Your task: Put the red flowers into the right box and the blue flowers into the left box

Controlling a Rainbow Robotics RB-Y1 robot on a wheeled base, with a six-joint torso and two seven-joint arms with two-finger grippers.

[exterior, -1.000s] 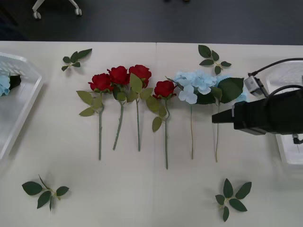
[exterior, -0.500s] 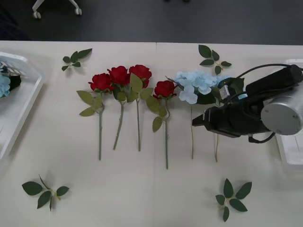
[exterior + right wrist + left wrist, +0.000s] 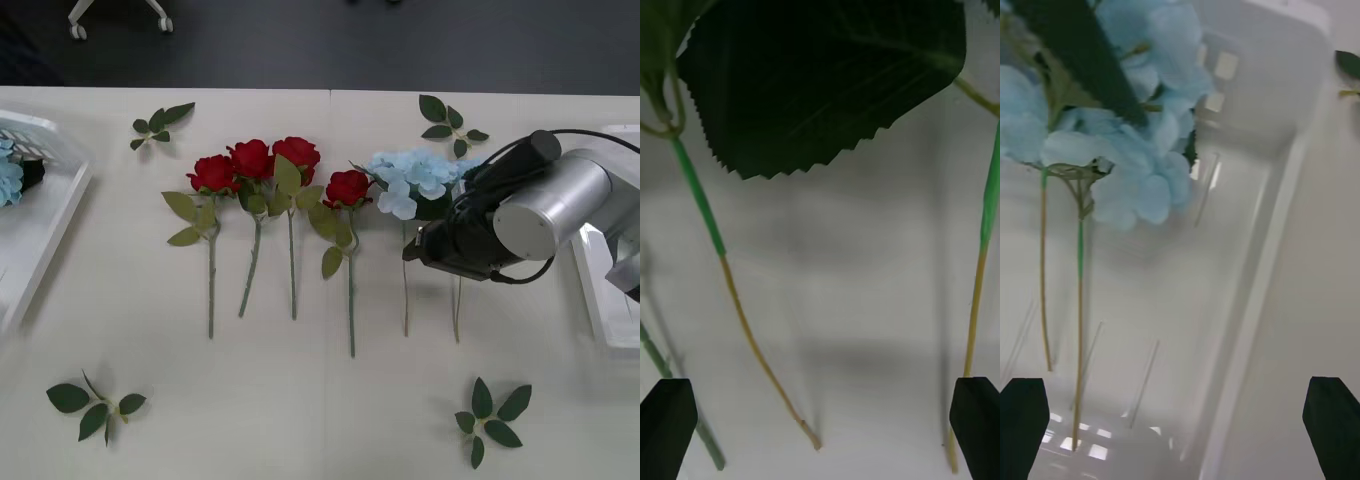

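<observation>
Several red flowers (image 3: 262, 162) lie side by side mid-table, stems towards me. Just right of them lie blue flowers (image 3: 410, 178). My right gripper (image 3: 414, 251) hovers low over their stems, open. In the right wrist view my right gripper (image 3: 820, 401) has two thin stems (image 3: 736, 300) lying between its black fingers (image 3: 667, 424), under a large dark leaf (image 3: 827, 82). My left gripper (image 3: 1176, 405) is open above the left box (image 3: 1255, 247), where more blue flowers (image 3: 1127, 142) lie. The left box (image 3: 52, 195) sits at the table's left edge, the right box (image 3: 600, 320) at the right edge.
Flowerless green leaf sprigs lie at the back left (image 3: 160, 125), back right (image 3: 450, 125), front left (image 3: 95, 405) and front right (image 3: 490, 415). The right arm's silver body (image 3: 545, 210) partly covers the right box. Dark floor lies beyond the table's far edge.
My right arm has swung left from the right box side and tipped down over the blue flowers' stems. The flowers on the table have not moved.
</observation>
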